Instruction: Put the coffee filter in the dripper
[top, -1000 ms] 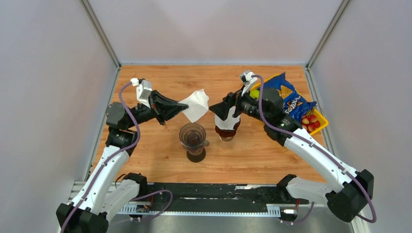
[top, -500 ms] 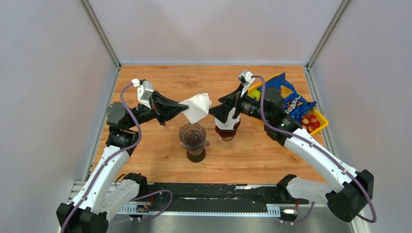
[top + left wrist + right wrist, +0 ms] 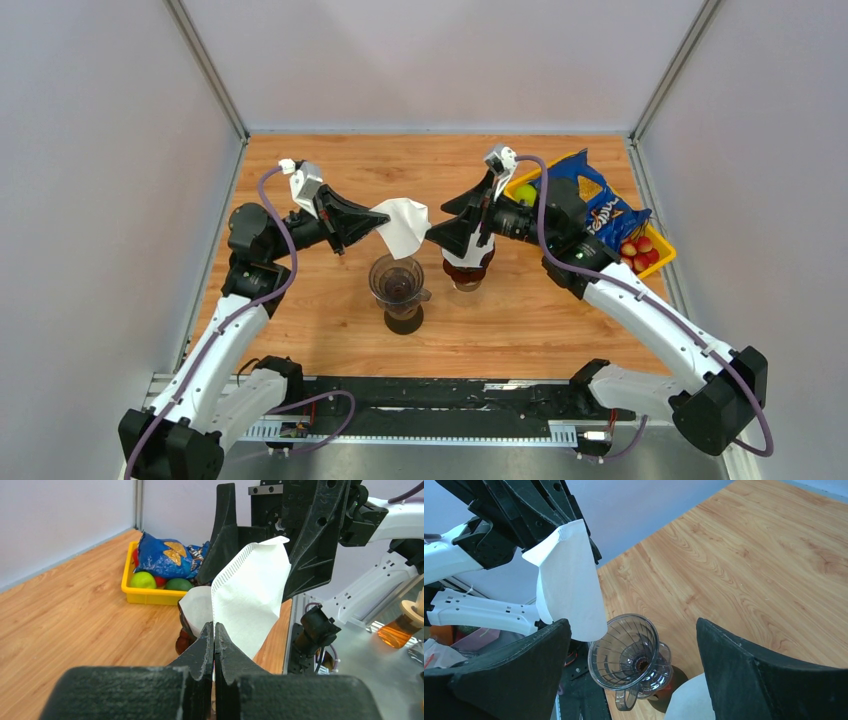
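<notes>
My left gripper is shut on a white paper coffee filter and holds it in the air just above and behind the clear plastic dripper. The filter hangs from the pinched edge and also shows in the right wrist view. The dripper stands empty on the wooden table. My right gripper is open wide, its fingers close to the filter's right edge without touching it.
A second dripper with a filter in it stands right of the clear one, under my right arm. A yellow tray with a blue snack bag and fruit sits at the back right.
My left gripper has kept the filter in about the same place. My right gripper has moved a little left towards the filter's edge.
</notes>
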Controlling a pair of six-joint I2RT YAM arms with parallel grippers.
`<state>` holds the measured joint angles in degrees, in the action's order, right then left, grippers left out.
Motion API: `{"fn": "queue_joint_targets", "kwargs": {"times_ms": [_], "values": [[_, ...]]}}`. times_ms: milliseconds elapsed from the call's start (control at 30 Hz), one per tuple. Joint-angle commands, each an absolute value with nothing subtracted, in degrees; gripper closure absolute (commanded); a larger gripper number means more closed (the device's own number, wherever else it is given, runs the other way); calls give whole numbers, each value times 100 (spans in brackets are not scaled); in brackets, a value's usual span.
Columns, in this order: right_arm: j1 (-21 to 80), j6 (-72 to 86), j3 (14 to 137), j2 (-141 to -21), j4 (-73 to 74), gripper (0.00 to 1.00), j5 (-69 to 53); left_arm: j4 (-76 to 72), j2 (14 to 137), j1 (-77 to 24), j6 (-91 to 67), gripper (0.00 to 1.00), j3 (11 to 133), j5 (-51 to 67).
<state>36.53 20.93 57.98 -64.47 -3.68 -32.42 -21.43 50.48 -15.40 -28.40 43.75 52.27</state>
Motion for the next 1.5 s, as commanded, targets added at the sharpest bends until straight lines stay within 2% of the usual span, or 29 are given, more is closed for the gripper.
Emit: {"fn": "queue_joint_targets", "kwargs": {"times_ms": [0,267,633,1000,1467], "values": [[3632,2021,5952,-6287,-644,3,-3123,-2129,5009,-1560,-2712,100,4448,5169],[3627,1786,5827,-6026,-214,2,-1453,-2393,4849,-1568,-2702,100,4344,5563],[3628,1759,5821,-6100,163,2,-1054,-2553,4694,-1564,-2655,100,4285,5698],[3630,1922,5783,-6294,222,2,-2271,-2699,4780,-1569,-2899,100,4297,5434],[3630,2004,5846,-6343,222,2,-2527,-2580,4921,-1569,-2922,100,4368,5256]]}}
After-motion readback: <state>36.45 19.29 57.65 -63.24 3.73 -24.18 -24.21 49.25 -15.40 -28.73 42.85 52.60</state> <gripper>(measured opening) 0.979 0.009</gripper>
